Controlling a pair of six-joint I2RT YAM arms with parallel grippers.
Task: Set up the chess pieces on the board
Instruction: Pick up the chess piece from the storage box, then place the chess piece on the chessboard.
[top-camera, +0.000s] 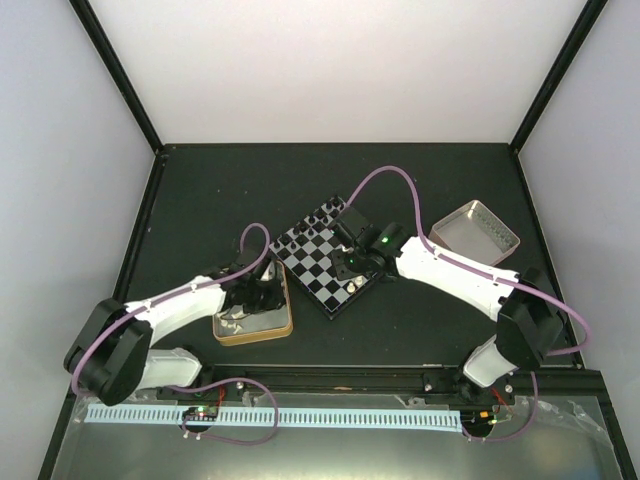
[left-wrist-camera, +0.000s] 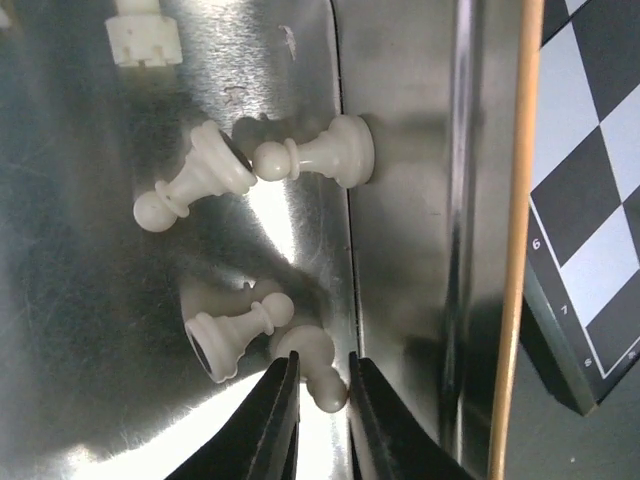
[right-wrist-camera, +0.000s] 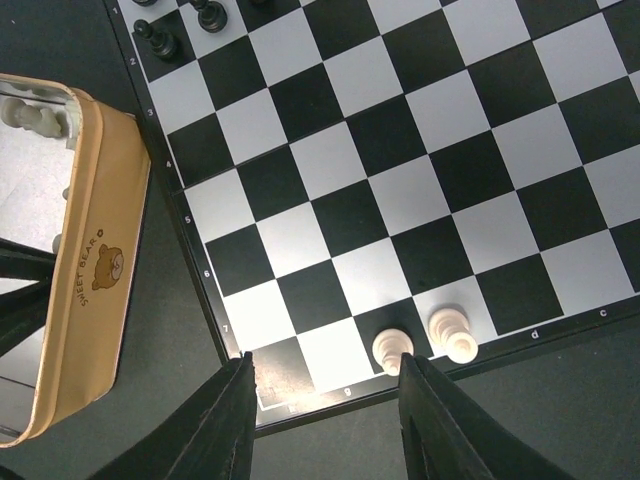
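The left gripper (left-wrist-camera: 325, 372) hangs inside the gold-rimmed tin (left-wrist-camera: 400, 250), fingers drawn to a narrow gap with a cream pawn (left-wrist-camera: 308, 348) lying between the tips; both fingers seem to touch it, though whether it is truly pinched cannot be told; just ahead and left of the tips a second pawn (left-wrist-camera: 235, 330) lies on its side; farther ahead lie a third pawn (left-wrist-camera: 195, 180) and a fourth pawn (left-wrist-camera: 315, 155) (both tipped over, the head of one nearly meeting the base of the other); at the far edge of view is a cream rook (left-wrist-camera: 145, 40), partly cut off. The right gripper (right-wrist-camera: 325, 365) hovers over one edge of the board (right-wrist-camera: 400, 180), fingers spread wide and holding nothing; a cream piece (right-wrist-camera: 392, 350) stands on the edge row just inside the finger at the right of the wrist view; another cream piece (right-wrist-camera: 452, 335) stands beside it, just ahead of that fingertip; far ahead and leftward, black pieces (right-wrist-camera: 160, 40) line the opposite edge; the tin lies just beside the board on this gripper's left; a silver tray (top-camera: 475, 232) sits well apart on its other side.
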